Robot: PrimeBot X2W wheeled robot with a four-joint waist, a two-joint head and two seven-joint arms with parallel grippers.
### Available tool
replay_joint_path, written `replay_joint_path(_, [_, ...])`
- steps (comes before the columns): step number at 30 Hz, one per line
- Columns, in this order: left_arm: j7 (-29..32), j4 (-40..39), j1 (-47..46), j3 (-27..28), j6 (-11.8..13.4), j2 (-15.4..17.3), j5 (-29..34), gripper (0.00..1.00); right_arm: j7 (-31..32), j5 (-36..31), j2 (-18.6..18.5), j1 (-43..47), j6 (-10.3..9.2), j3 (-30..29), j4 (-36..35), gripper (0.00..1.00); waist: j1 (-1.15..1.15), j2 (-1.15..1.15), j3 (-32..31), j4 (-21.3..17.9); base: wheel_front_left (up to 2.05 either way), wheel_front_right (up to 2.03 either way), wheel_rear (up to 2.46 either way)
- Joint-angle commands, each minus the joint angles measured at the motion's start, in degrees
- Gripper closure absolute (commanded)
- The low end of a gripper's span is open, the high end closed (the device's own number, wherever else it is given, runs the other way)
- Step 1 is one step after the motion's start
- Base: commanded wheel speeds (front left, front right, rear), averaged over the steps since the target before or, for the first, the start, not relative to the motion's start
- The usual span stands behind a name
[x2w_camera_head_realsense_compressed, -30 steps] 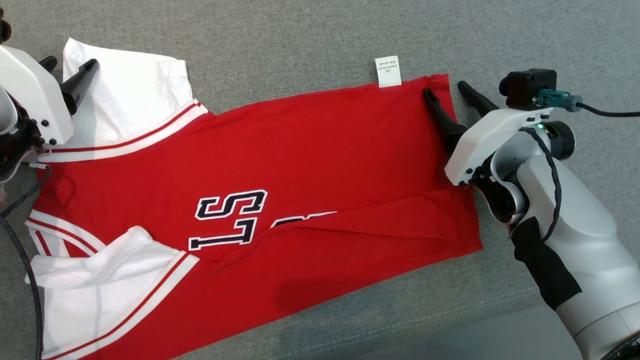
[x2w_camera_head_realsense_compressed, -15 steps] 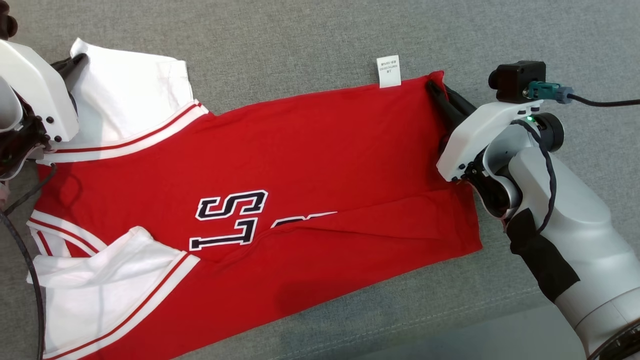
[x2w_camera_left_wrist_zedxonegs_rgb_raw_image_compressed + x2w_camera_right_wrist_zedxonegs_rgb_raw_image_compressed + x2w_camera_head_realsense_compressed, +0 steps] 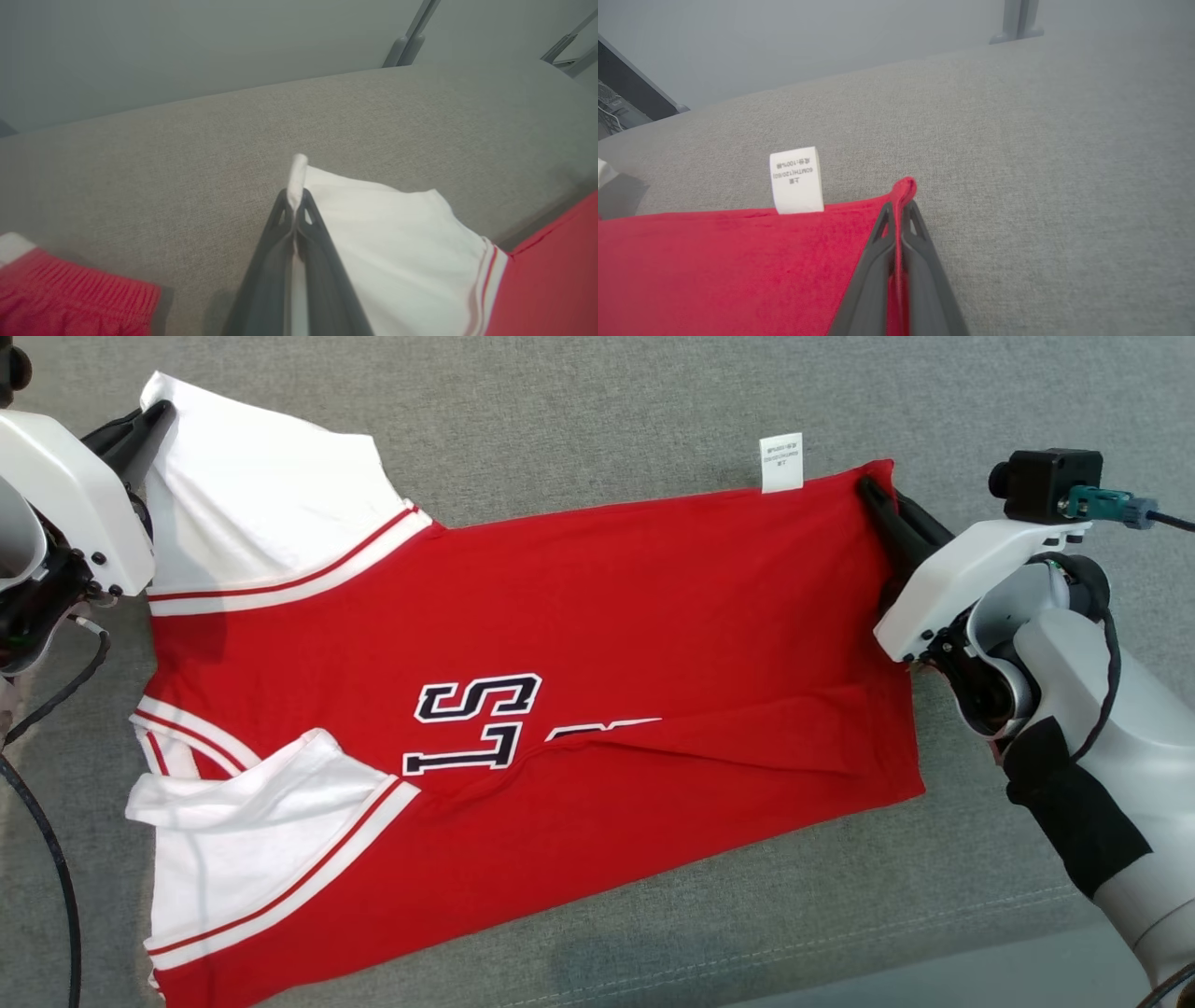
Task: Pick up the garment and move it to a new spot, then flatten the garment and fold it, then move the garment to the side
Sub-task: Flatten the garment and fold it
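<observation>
The garment (image 3: 579, 616), a red jersey with white sleeves, lies spread nearly flat across a grey upholstered surface (image 3: 597, 401). Its neck end is to the left and its hem to the right.

The left end effector (image 3: 149, 422) is at the far left corner of the garment. Its two dark fingers (image 3: 322, 266) are pressed together on the edge of the far white sleeve (image 3: 261, 495), and a thin roll of white cloth sticks out past the tips. The right end effector (image 3: 882, 499) is at the far right corner, closed tight on the red hem. A small fold of red cloth pokes out beyond its fingers (image 3: 868, 270), just right of a white care label (image 3: 781, 462) that sticks up from the garment's lifted far edge.

The cloth between the two grips looks smooth and fairly taut along the far edge. The near half is looser, with a long crease (image 3: 747, 733) running left to right. It cuts across the black-and-white block letters (image 3: 476, 723), hiding part of them. The near sleeve (image 3: 252, 831) is rumpled and folded over the body. Each sleeve joins the red body at a white band with a thin red stripe. The surface is a coarse, matte weave with a stitched seam (image 3: 840, 947) along its near edge.
</observation>
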Motion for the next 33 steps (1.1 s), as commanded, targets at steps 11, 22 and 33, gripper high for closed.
replay_joint_path(11, [-7.12, -11.67, -0.23, -2.59, 0.0, 6.61, -2.7, 1.0, 1.16, 5.8, -7.11, 5.42, -0.01, 3.27, -7.71, 1.0, -0.01, 0.0, -2.24, 3.8, 0.0, 0.0, 0.0])
replay_joint_path(22, [-13.26, -28.0, 11.35, -1.86, 3.09, 14.37, -4.64, 1.0, 1.77, 9.82, -14.6, 13.86, -0.01, 2.6, -18.03, 1.0, -0.01, 0.0, -3.03, 6.53, 0.0, 0.0, 0.0])
replay_joint_path(33, [-22.97, -48.86, 32.22, -1.46, 17.02, 20.2, -6.32, 1.0, 0.65, 9.38, -18.24, 24.72, -0.01, -3.12, -25.94, 1.0, -0.01, 0.0, -3.59, 8.62, 0.0, 0.0, 0.0])
